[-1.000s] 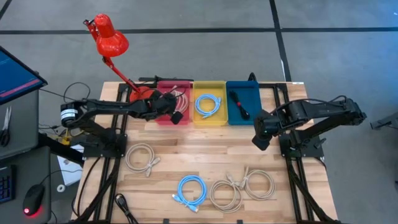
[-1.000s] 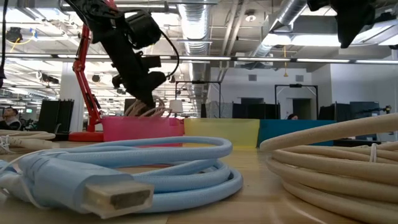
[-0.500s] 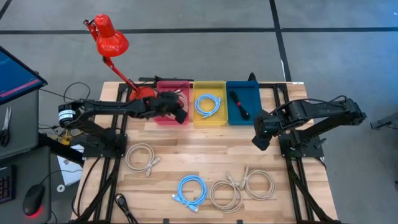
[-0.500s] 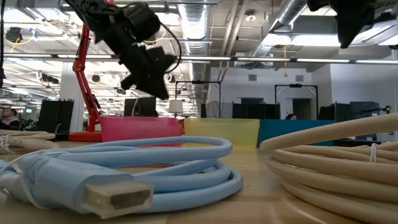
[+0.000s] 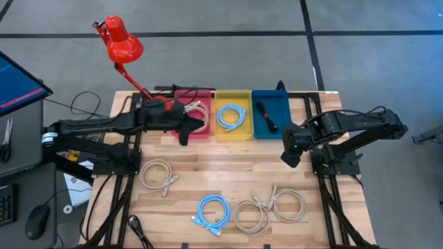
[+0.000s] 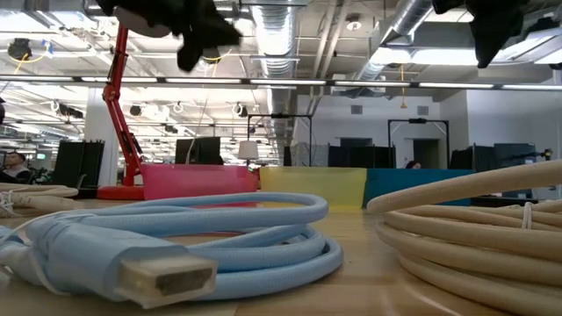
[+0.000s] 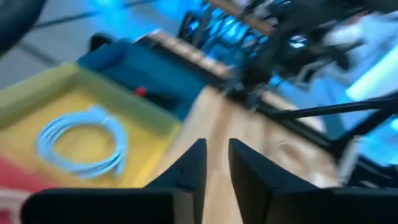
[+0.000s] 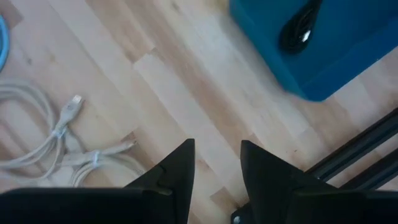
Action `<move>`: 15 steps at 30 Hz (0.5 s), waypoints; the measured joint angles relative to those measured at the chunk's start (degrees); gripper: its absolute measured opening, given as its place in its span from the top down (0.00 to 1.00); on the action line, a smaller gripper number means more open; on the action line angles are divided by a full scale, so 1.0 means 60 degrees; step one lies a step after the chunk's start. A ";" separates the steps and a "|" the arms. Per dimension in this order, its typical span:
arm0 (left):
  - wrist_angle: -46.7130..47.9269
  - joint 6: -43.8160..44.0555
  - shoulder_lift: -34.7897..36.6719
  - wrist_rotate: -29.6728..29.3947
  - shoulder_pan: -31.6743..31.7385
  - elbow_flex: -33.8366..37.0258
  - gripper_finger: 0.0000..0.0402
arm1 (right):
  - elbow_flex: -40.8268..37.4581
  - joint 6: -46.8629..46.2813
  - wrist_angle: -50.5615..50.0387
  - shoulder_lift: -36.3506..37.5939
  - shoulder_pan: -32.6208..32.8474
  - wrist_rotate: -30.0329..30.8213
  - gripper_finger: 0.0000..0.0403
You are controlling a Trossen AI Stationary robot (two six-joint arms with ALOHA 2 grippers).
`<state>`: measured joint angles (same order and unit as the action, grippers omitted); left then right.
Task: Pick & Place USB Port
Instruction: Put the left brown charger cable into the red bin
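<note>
Three bins (image 5: 234, 114) sit side by side behind, seemingly, four coiled cables (image 5: 214, 209).

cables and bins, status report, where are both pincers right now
Left pincer empty, jaws slightly apart, by red bin holding beige cable. Right pincer open, empty, waiting near blue bin. Four cables on table; nothing blocking.

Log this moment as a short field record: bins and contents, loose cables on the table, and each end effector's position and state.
red plastic bin: coiled beige cable
yellow plastic bin: coiled light-blue cable
blue plastic bin: black cable
loose on wooden table: beige cable coil at left, light-blue coil near front, two beige coils front right
left end effector: over the table beside the red bin's front edge, narrow gap between fingers, empty
right end effector: hovering right of centre, open, empty
</note>
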<state>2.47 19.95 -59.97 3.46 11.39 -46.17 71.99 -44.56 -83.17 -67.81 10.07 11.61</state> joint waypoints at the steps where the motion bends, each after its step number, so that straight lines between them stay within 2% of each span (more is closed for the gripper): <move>1: 0.0024 -0.0004 0.0266 0.0000 -0.0178 0.0000 0.87 | 0.0000 0.0023 0.0003 0.0000 0.0000 0.0134 0.70; 6: 0.0027 -0.0023 0.1250 0.0000 -0.1047 0.0000 0.98 | 0.0000 0.0024 0.0013 0.0000 -0.0002 0.0643 0.70; 11: 0.0136 -0.0030 0.1856 -0.0364 -0.1869 0.0000 0.99 | 0.0000 0.0475 0.0068 0.0000 -0.0009 0.0625 0.70; 15: 0.0498 -0.0033 0.2154 -0.1147 -0.2359 0.0000 0.99 | 0.0000 0.0526 -0.0175 0.0075 0.0100 0.0612 0.73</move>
<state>5.46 19.75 -47.04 -3.42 -2.77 -46.17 71.99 -41.41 -84.22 -67.36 10.67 15.29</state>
